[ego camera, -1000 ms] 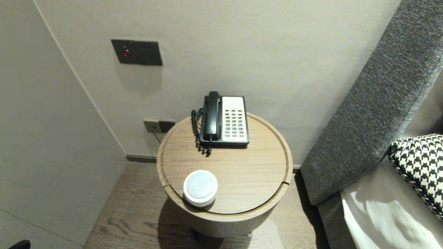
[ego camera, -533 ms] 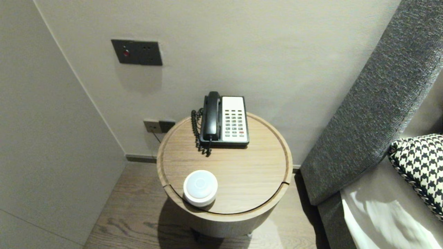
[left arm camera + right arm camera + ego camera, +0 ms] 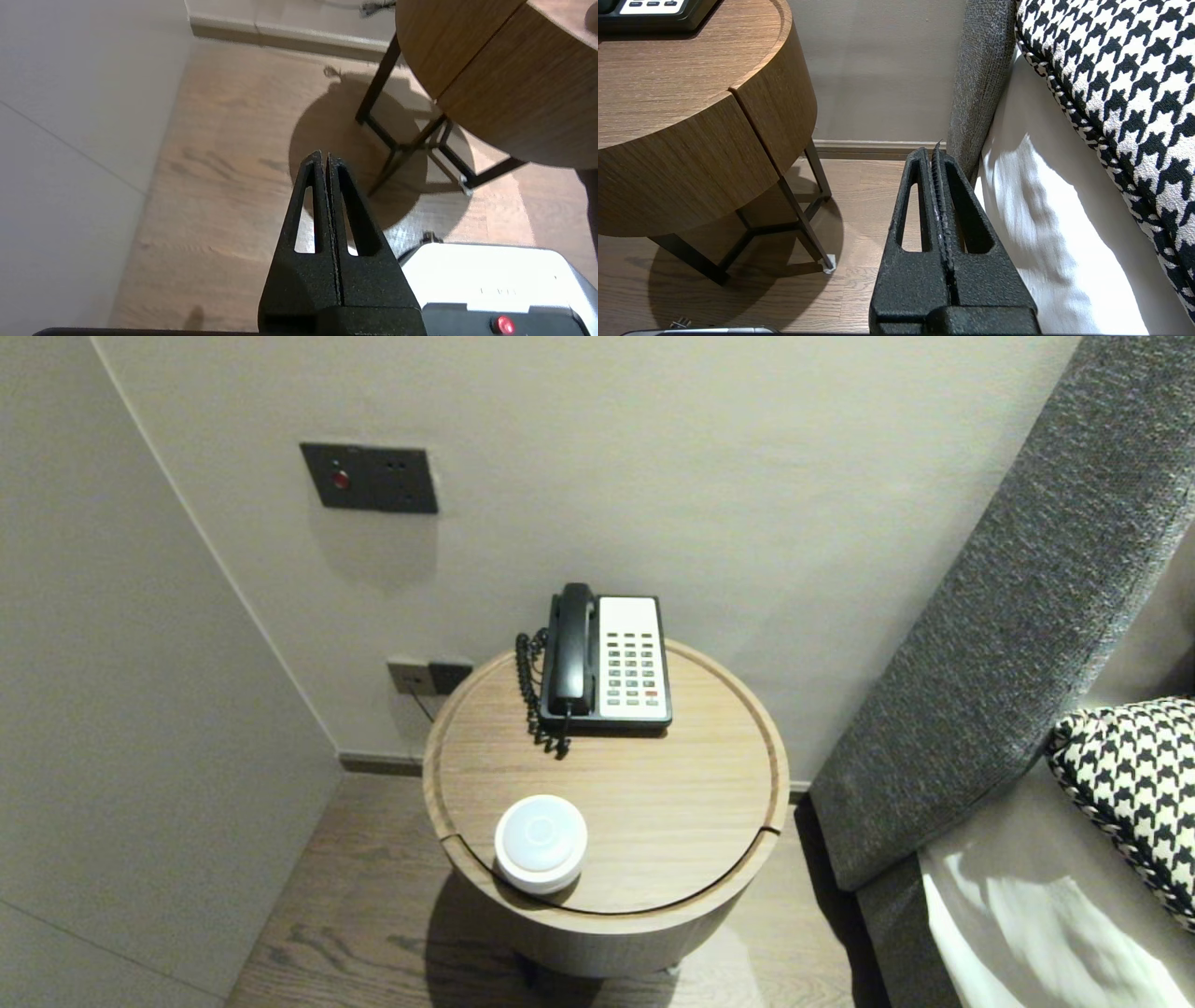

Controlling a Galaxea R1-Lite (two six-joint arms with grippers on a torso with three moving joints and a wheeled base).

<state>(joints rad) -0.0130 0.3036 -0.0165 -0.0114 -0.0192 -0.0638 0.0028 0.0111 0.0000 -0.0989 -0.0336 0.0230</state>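
Gone from the head view's lower left corner is the dark tip of the left arm that showed there a second ago; nothing on the furniture has shifted. That leaves both arms low and out of the head camera's sight, with nothing being handled.

On the right, the bed [image 3: 1018, 915] stands with its grey upholstered headboard [image 3: 1008, 616] and a houndstooth pillow [image 3: 1130, 784]. Next to it is the round wooden worktop [image 3: 653, 803]. A corded telephone [image 3: 607, 658] sits at its far edge, against the wall, with the handset on its cradle. A white round object [image 3: 541, 843] sits at the near left edge, well apart from the phone. Its top is closed, so I cannot tell whether it is a lidded cup or a lamp, or whether it holds anything. No open container is in view.

The left pincer [image 3: 325, 156] hangs over the wooden floor [image 3: 224, 154] beside the worktop's dark legs, its fingers pressed together on nothing. The right pincer [image 3: 934, 151] is parked low between worktop and bed, likewise pressed together and empty.
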